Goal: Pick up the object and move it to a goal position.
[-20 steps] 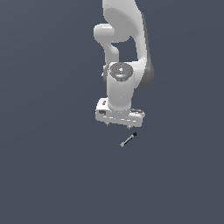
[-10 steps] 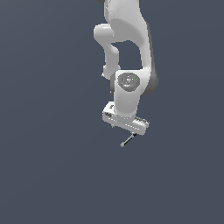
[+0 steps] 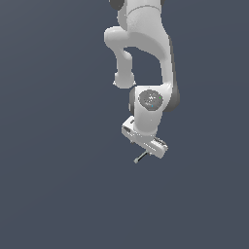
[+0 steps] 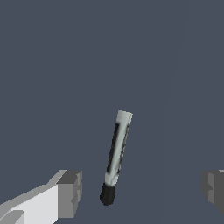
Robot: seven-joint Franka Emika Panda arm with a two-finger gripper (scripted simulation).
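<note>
The object is a tiny thin rod with a light grey shaft and a black end. In the exterior view the rod (image 3: 141,156) lies on the dark floor, partly under the white gripper body. In the wrist view the rod (image 4: 116,156) lies flat between the two grey fingertips, its black end nearer the camera. My gripper (image 4: 142,188) is open, one fingertip (image 4: 70,192) on one side of the rod and the other (image 4: 213,186) on the far side, neither touching it. In the exterior view the gripper (image 3: 145,146) hangs just above the rod, its fingertips hidden.
The white arm (image 3: 146,58) rises from the gripper toward the top of the exterior view. The surface around is a plain dark blue-grey floor (image 3: 58,185) with no other objects in view.
The gripper has come lower and turned about its axis over the rod, which now sits partly under it. The rod has not moved.
</note>
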